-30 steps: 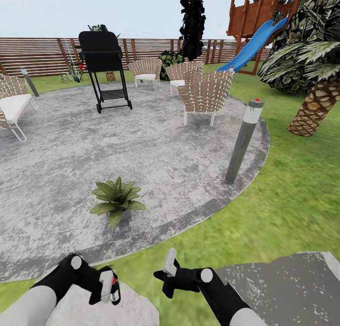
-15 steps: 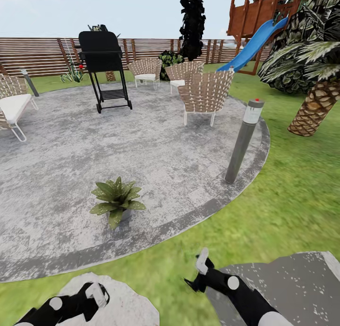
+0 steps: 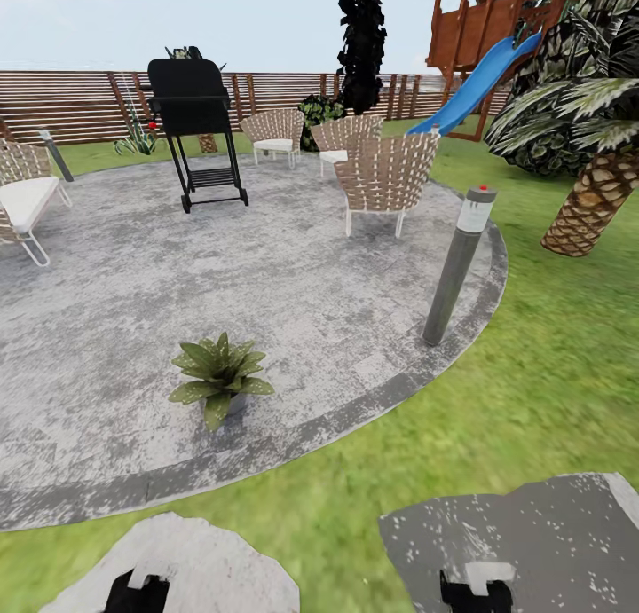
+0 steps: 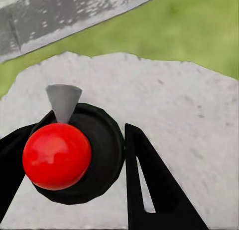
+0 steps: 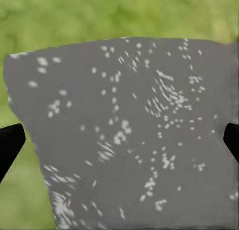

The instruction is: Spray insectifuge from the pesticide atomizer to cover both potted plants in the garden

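One potted plant [image 3: 220, 378], a rosette of pointed green leaves in a low grey pot, stands on the round paved patch [image 3: 293, 285] of the garden, ahead and slightly left. In the left wrist view the pesticide atomizer [image 4: 74, 155] is seen from above, dark with a red spot on top and a grey nozzle. My left gripper [image 4: 79, 135] is shut on it, a black finger on each side, above a pale stepping stone [image 4: 174, 115]. My right gripper [image 5: 119, 140] is open with nothing in it, over a dark grey stepping stone [image 5: 124, 130]. Both grippers, left [image 3: 138, 593] and right [image 3: 475, 586], just show at the head view's bottom edge.
A grey bollard light [image 3: 457, 267] stands at the patch's right rim. A black grill [image 3: 195, 107] and several woven chairs [image 3: 386, 178] stand farther back before the slatted fence [image 3: 80, 103]. A palm [image 3: 590, 200] and a blue slide [image 3: 475, 85] are on the right. Lawn [image 3: 532, 373] surrounds the stones.
Both arms have drawn back and down toward the bottom edge of the head view. The left gripper still holds the atomizer. The scene itself has not shifted.
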`<state>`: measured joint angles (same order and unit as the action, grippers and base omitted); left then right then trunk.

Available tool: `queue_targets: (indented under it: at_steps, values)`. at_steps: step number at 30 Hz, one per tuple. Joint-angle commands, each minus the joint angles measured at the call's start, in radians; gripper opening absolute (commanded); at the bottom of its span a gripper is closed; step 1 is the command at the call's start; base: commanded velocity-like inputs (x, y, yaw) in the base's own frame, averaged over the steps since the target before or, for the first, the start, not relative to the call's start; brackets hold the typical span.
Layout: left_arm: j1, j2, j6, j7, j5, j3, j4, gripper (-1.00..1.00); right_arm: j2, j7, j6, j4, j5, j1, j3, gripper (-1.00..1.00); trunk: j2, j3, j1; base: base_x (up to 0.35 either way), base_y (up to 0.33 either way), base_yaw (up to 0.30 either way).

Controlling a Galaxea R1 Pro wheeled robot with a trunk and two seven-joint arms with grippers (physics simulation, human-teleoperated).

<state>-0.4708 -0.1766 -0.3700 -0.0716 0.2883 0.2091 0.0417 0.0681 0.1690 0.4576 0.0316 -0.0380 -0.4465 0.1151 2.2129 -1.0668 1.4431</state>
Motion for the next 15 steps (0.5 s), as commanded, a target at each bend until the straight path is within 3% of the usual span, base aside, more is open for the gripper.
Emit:
queue_targets:
  at_steps: [1,4,9,11,15]
  values:
    - [0.009,0.002,-0.003,0.007,-0.009,0.009,0.0,-1.0,0.001,0.026,0.009,-0.001,-0.028,0.001,0.009,1.0,0.0,-0.001,0.0,0.0,0.0,0.0]
    - [0.03,0.015,-0.006,0.041,-0.071,0.008,-0.001,-1.0,0.0,0.089,0.036,-0.002,-0.065,0.004,0.011,1.0,0.0,-0.001,0.0,0.0,0.0,0.0]
    - [0.034,0.046,-0.005,0.042,-0.076,0.004,-0.004,-1.0,-0.004,0.095,0.042,-0.002,-0.067,0.005,0.014,1.0,0.0,-0.001,0.0,0.0,0.0,0.0]
    - [0.042,0.07,-0.006,0.039,-0.075,0.004,-0.019,-1.0,-0.014,0.099,0.042,-0.001,-0.072,0.004,0.012,1.0,0.0,-0.001,0.0,0.0,0.0,0.0]
    - [0.063,0.076,-0.006,0.031,-0.084,0.007,-0.013,-1.0,-0.02,0.101,0.041,0.0,-0.073,0.005,0.01,1.0,0.0,-0.001,0.0,0.0,0.0,0.0]
